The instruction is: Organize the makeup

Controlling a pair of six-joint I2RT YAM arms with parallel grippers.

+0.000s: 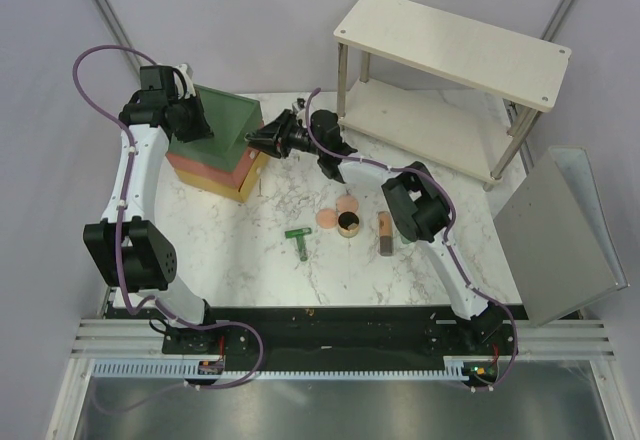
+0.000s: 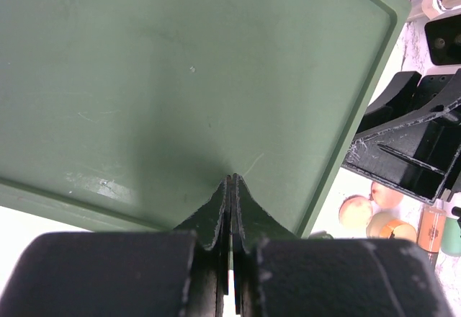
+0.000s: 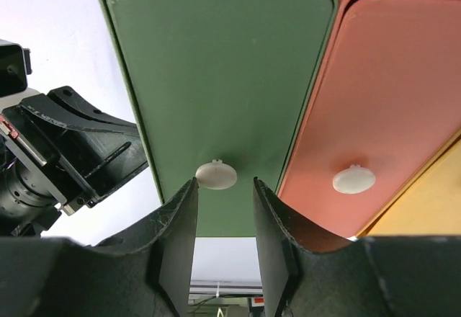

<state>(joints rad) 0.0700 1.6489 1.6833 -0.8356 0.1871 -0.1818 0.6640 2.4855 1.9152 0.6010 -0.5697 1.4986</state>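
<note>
R claw [image 1: 252, 140], top view: at drawer box [image 1: 215, 155] front; L claw [image 1: 192, 120] on its top. On table [image 1: 240, 260], well apart from box: pink discs [image 1: 328, 218], gold pot [image 1: 349, 225], tube [image 1: 385, 233] (long axis near-far), T-tool [image 1: 299, 242] (stem pointing near). Prob. light, stiff, slick; pinch tube across mid-length. L wrist: jaws pressed together on green top. R wrist: jaws spread either side of white knob [image 3: 216, 175], not pinching it.

Two pink discs [image 1: 328, 218], one gold pot [image 1: 349, 224], one orange-brown tube [image 1: 385, 232] and one dark green T-shaped piece [image 1: 298, 240]. One drawer box [image 1: 228, 120], three drawers [image 3: 216, 79].
</note>
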